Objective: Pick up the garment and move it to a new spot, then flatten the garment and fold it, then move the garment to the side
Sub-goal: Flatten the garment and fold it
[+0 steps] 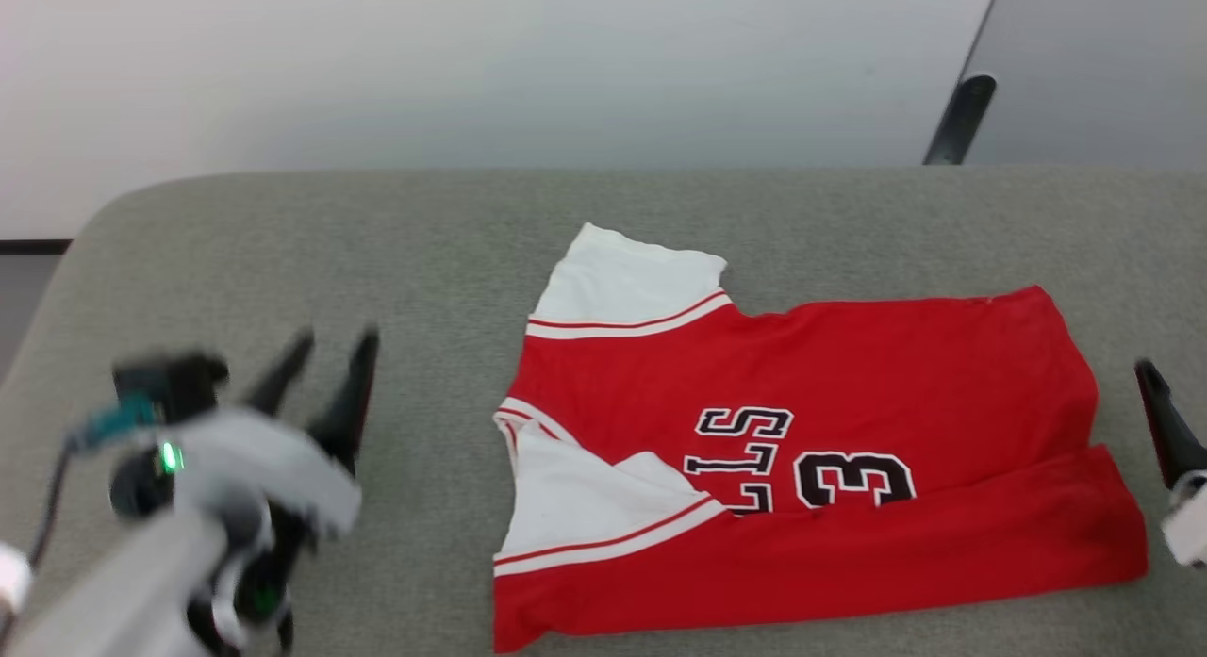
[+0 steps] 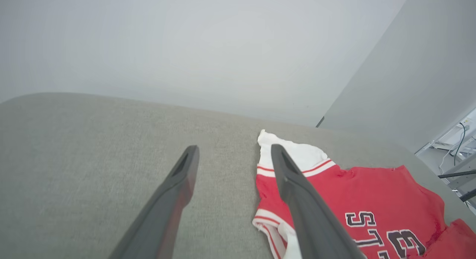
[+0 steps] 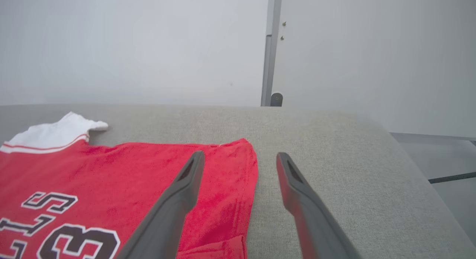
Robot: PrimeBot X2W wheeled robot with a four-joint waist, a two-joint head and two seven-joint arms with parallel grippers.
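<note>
You have bare grey padded tabletop (image 1: 283,252) open left of and beyond the red jersey (image 1: 896,374), which covers the middle and right, while a dark post (image 1: 960,120), seemingly past the far edge, stands clear.

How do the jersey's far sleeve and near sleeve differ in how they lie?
The far sleeve juts out flat onto the grey surface; the near sleeve is folded in over the jersey's red front. The far sleeve is smooth, the near sleeve creased. Both are white with red-striped trim.
</note>
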